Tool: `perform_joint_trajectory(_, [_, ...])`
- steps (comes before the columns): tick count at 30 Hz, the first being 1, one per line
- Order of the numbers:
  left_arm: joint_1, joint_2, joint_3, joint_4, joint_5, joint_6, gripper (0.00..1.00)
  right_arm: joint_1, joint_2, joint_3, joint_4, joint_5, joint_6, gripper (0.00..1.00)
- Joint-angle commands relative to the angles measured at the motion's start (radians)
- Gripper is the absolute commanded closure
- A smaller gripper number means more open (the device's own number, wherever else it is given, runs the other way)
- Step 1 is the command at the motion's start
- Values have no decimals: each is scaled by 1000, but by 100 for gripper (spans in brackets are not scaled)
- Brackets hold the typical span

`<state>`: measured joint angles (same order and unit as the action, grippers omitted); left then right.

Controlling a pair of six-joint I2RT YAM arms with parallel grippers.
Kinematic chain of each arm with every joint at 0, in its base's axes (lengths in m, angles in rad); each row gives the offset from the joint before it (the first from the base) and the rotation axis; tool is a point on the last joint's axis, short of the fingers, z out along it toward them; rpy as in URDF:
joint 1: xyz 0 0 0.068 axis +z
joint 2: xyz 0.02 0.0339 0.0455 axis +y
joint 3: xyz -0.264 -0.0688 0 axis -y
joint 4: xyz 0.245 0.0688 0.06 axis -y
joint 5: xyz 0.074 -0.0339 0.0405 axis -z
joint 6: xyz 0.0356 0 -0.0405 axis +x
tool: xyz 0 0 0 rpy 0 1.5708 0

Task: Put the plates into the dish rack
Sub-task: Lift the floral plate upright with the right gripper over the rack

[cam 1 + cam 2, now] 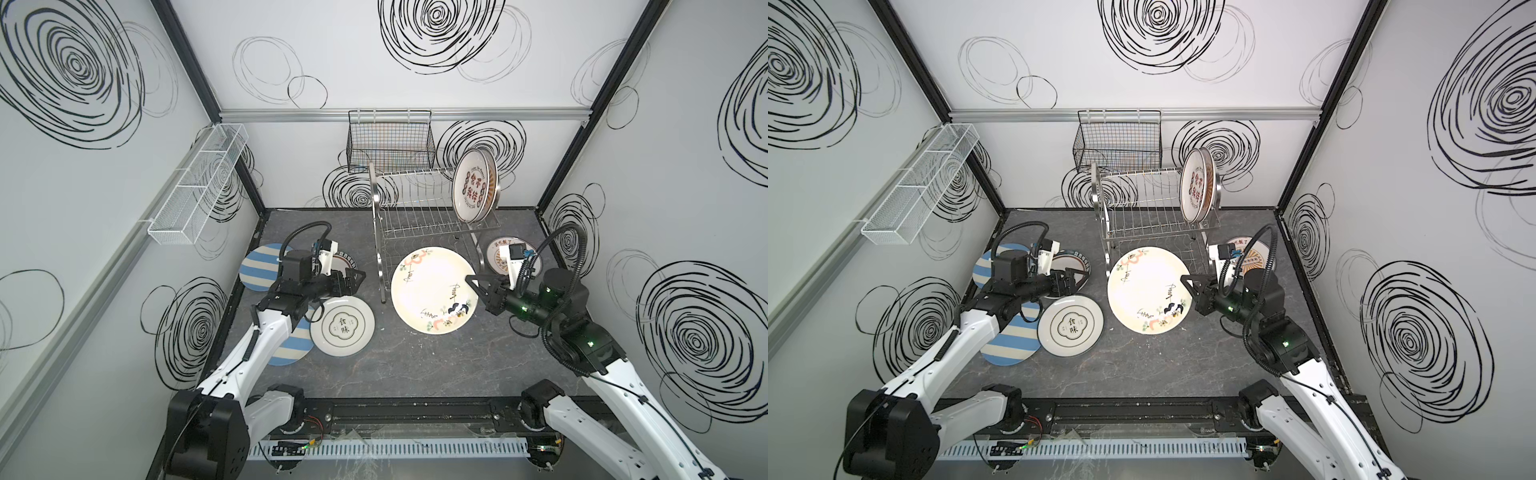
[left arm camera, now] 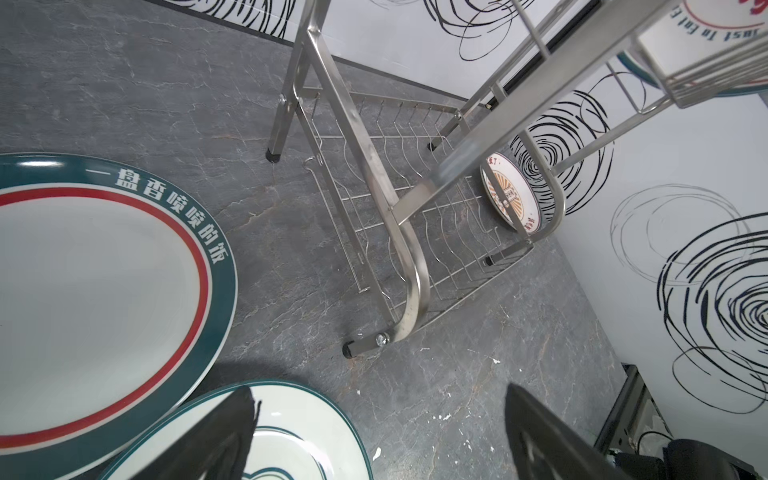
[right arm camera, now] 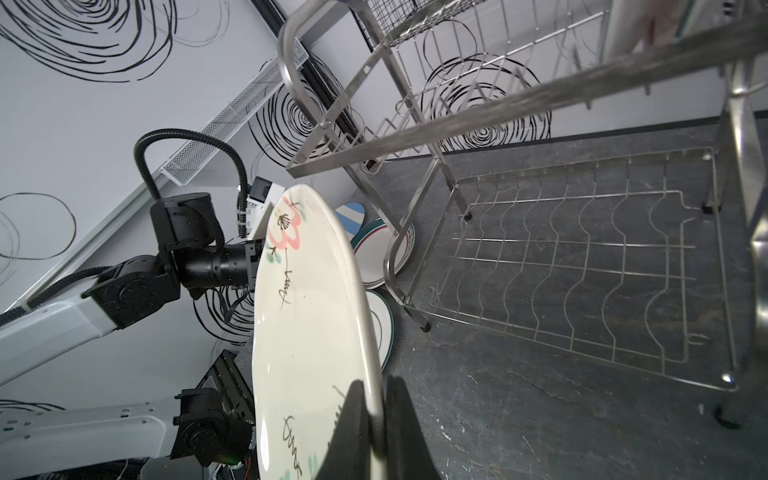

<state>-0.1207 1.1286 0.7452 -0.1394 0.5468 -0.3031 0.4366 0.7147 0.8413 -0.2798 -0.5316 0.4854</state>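
The right claw (image 3: pixel 374 382) pinches the floral plate (image 3: pixel 307 332) by its rim, the left claw (image 2: pixel 380 392) gapes empty, so the plate probably wants standing upright before entering the dish rack (image 1: pixel 415 208) slots.

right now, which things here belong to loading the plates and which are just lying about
Job: dish rack; floral plate in the right gripper; two racked plates; striped plates, green-rimmed plates and sunburst plate on the table.
Just there: black wire basket; white mesh basket.
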Motion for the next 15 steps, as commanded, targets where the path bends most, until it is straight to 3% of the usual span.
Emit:
perform_joint_trajectory(1, [12,2,15,47,36,16,4,31,29,98,90,18,-25,100])
perform_joint_trajectory(7, [6,-3,-8,106,106,-12,4,33,117,225,75,93,-65,100])
perform_joint_trajectory(15, [-16,3,35,83,122,14,4,32,356,578,-49,240,-138,100])
